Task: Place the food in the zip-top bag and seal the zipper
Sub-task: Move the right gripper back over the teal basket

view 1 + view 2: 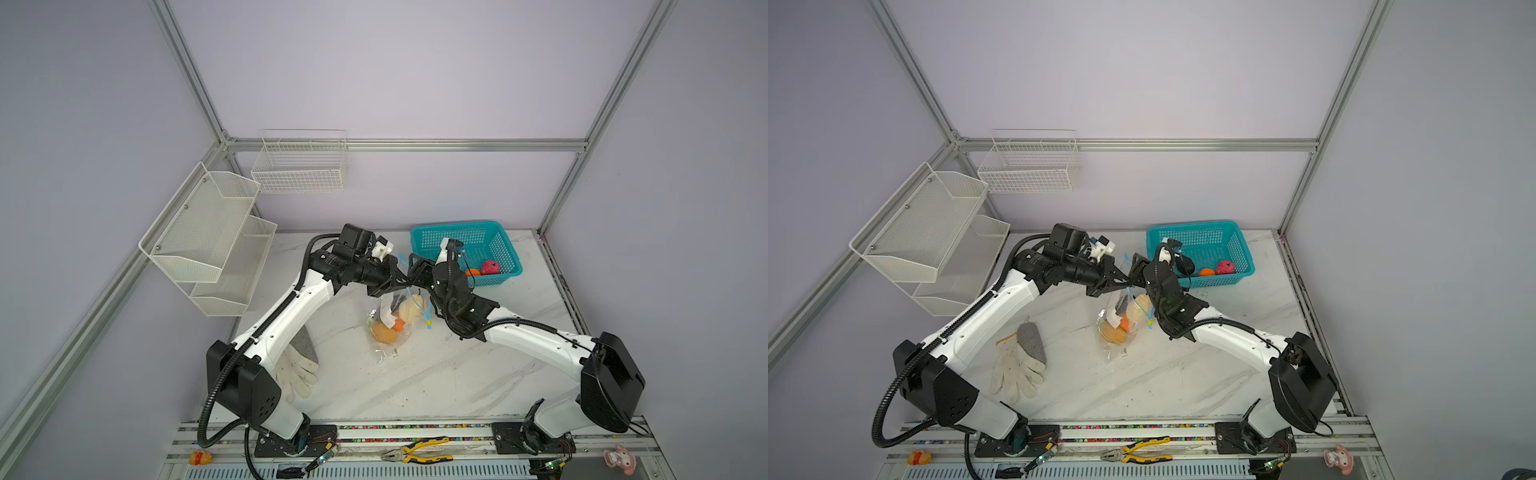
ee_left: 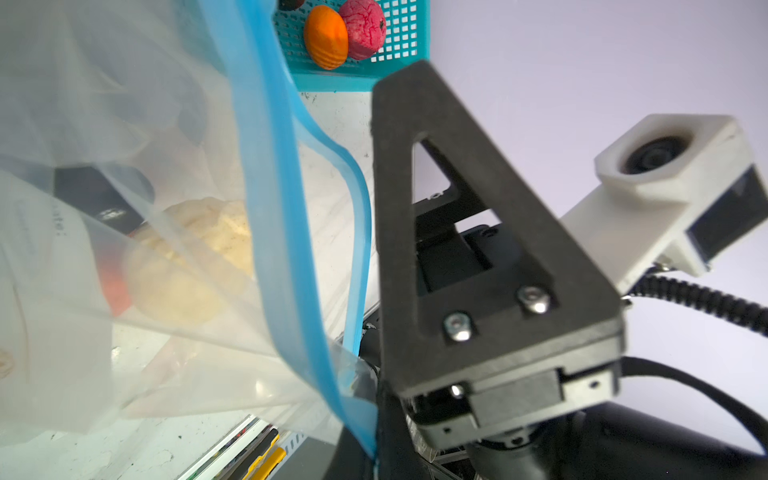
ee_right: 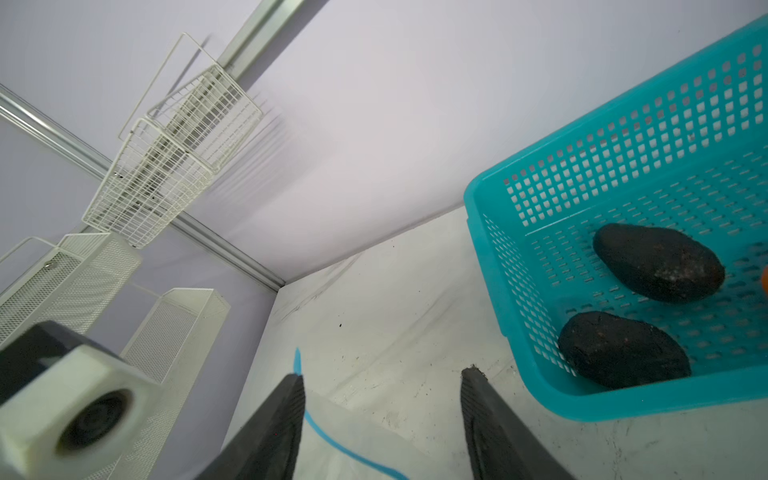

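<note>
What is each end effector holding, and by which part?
Left end effector grips the bag by its blue zipper strip; right end effector open, holding nothing.

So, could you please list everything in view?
zip-top bag: one, clear, blue zipper, mid-table.
bagged food: four, cream, yellow-orange, orange, dark, inside bag.
basket: one, teal, back right.
basket food: four, orange, pink, two dark, inside basket.
glove: one, white, front left.
pliers: one, yellow-black, front rail.
wire racks: two, white, walls.
toy figure: one, yellow-red, front rail.
doll: one, pink, front rail.
left gripper: black, shut on bag mouth.
right gripper: black, open, facing it.
</note>
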Controlling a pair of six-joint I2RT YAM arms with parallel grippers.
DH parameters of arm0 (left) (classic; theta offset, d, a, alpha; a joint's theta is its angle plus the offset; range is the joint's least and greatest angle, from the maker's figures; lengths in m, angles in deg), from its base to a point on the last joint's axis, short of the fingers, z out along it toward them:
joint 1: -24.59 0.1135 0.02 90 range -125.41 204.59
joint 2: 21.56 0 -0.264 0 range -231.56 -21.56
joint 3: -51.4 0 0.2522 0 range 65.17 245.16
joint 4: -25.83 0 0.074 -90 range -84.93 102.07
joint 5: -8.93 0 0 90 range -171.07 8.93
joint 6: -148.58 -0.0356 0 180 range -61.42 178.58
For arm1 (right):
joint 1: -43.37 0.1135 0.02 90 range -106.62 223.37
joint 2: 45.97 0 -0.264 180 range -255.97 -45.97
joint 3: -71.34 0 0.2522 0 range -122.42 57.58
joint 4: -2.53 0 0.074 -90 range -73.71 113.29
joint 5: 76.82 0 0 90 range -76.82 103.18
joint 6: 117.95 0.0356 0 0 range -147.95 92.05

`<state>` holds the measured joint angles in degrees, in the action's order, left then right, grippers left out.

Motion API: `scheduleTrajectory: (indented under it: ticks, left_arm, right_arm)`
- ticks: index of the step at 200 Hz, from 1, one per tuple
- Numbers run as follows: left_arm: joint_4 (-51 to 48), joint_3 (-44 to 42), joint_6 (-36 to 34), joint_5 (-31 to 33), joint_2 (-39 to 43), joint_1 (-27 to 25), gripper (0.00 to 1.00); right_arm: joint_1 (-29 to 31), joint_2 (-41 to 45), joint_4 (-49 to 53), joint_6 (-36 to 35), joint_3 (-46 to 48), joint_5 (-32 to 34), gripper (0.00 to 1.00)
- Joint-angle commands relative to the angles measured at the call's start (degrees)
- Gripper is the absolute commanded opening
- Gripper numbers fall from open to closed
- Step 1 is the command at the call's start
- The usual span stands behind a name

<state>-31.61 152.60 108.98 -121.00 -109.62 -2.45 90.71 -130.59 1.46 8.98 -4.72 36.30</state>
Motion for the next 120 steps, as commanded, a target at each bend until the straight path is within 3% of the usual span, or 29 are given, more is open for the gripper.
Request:
scheduleTrajectory:
  ticks: [1,51,120]
  left_arm:
    - [5.0,-2.1,-0.3,1.6,1.3,0.8,0.0]
    - [5.0,-4.0,-1.0,0.3,0.6,0.8,0.0]
    - [3.6,-4.1,-3.2,-0.3,-0.6,-0.3,0.0]
  right_arm:
    - [1.8,5.6,8.3,-7.8,-1.9,-2.3,0.62]
    - [0.5,18.2,13.2,-12.6,5.3,-8.0,0.6]
    - [-7.4,15.1,21.0,-10.1,4.5,-19.5,0.6]
